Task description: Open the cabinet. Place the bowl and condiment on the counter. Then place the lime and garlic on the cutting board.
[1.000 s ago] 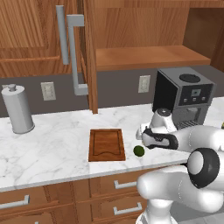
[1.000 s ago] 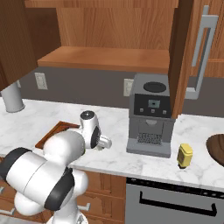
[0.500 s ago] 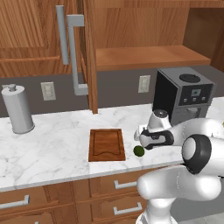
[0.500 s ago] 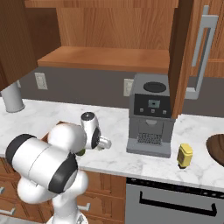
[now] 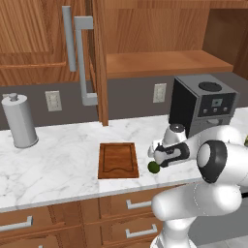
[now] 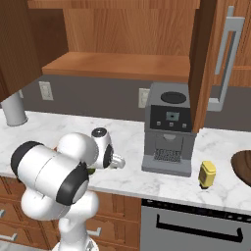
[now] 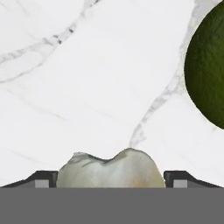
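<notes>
Two small things sat under the hand: the garlic (image 7: 111,168) lay between the two fingers (image 7: 111,179), which stood wide on either side of it, and the lime (image 7: 208,72) rested on the bare marble just beside them. From the left base view, that lime (image 5: 154,167) lay close to the desk's (image 5: 63,160) front edge, just right of the cutting board (image 5: 117,160), which carried nothing. Whether the fingers actually touched the garlic could not be told. Above, the cabinet (image 5: 99,58) stood open. Toward the desk's right end, the condiment (image 6: 207,174) stood near the front edge, right of the coffee machine (image 6: 168,128), with the bowl (image 6: 242,166) beyond it.
</notes>
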Motion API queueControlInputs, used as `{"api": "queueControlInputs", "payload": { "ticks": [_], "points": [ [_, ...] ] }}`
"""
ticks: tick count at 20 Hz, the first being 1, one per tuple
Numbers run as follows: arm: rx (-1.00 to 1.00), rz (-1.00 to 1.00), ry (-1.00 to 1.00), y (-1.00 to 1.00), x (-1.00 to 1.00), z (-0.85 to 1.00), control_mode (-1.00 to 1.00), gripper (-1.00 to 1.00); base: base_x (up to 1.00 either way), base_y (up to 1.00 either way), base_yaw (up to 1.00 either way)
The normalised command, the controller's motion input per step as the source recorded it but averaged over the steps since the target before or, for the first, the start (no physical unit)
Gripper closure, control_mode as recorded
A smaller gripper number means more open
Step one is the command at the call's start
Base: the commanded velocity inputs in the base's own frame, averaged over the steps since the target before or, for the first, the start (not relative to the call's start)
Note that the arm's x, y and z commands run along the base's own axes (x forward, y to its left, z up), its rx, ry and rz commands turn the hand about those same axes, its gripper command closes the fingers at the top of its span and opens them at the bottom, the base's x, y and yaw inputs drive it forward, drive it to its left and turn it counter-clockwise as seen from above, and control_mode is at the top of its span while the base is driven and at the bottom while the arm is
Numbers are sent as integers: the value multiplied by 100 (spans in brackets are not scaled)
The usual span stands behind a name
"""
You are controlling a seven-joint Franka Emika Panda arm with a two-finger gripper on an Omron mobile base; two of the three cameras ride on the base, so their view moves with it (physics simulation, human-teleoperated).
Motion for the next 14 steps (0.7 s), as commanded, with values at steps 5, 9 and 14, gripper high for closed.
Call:
{"api": "queueControlInputs", "payload": {
  "ticks": [5,9,14],
  "points": [
    [0,0,0,0,0,-11,-100,100,0,0,0],
    [0,0,-2,5,0,8,-100,100,0,0,0],
    [0,0,-2,20,0,29,-100,100,0,0,0]
  ]
}}
